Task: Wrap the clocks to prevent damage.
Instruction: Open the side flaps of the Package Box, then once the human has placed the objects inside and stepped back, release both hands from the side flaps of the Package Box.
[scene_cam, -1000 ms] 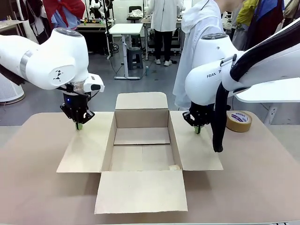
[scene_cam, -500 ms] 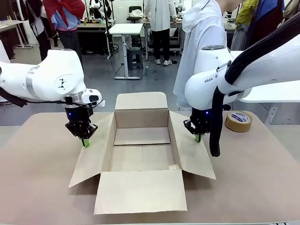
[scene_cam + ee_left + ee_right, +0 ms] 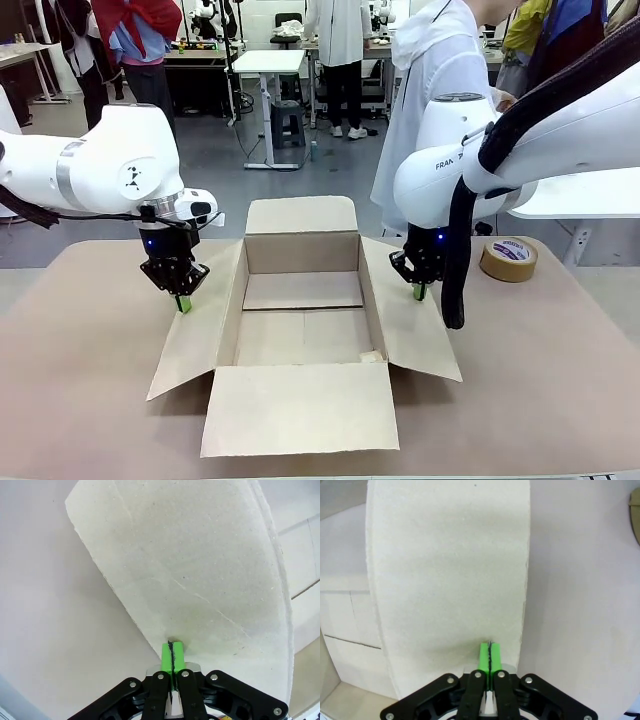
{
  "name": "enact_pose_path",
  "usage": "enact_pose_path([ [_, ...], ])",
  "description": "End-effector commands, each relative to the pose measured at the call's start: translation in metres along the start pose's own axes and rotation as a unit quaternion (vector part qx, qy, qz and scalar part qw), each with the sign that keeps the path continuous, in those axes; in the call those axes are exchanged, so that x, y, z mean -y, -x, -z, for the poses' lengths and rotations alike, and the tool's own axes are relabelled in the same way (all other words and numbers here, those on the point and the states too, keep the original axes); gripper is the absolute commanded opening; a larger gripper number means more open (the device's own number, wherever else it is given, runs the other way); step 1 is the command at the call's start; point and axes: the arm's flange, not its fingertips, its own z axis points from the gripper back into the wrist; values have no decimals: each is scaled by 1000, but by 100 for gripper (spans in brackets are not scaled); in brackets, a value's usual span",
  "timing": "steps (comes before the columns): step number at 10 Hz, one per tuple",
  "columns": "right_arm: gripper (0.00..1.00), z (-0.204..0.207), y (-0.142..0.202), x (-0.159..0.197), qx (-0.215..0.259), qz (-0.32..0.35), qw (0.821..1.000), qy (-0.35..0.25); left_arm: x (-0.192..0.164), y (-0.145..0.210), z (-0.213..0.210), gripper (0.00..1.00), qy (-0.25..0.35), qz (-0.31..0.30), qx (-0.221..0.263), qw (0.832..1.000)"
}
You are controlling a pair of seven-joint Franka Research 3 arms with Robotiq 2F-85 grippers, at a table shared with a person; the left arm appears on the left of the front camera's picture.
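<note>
The left pincer (image 3: 182, 303), its green pads pressed together on nothing, meets the outer edge of the open carton's (image 3: 300, 255) downward-tilted left flap (image 3: 195, 335), while the right pincer (image 3: 419, 292), likewise closed and empty, touches the tilted right flap's (image 3: 410, 335) outer edge, near a tape roll (image 3: 509, 258) on the tabletop (image 3: 80, 400).

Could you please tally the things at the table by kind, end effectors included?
cardboard box: 1
tape roll: 1
end effectors: 2, the left end effector and the right end effector
Total: 4
</note>
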Motion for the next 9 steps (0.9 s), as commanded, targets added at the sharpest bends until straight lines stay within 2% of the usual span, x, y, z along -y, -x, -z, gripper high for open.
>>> enact_pose_path([
  [1, 1, 4, 2, 0, -1, 4, 1000, 8, 0, 1, 2, 0, -3, 1, -2, 1000],
  [9, 1, 4, 2, 0, -1, 4, 1000, 8, 0, 1, 2, 0, -3, 1, -2, 1000],
])
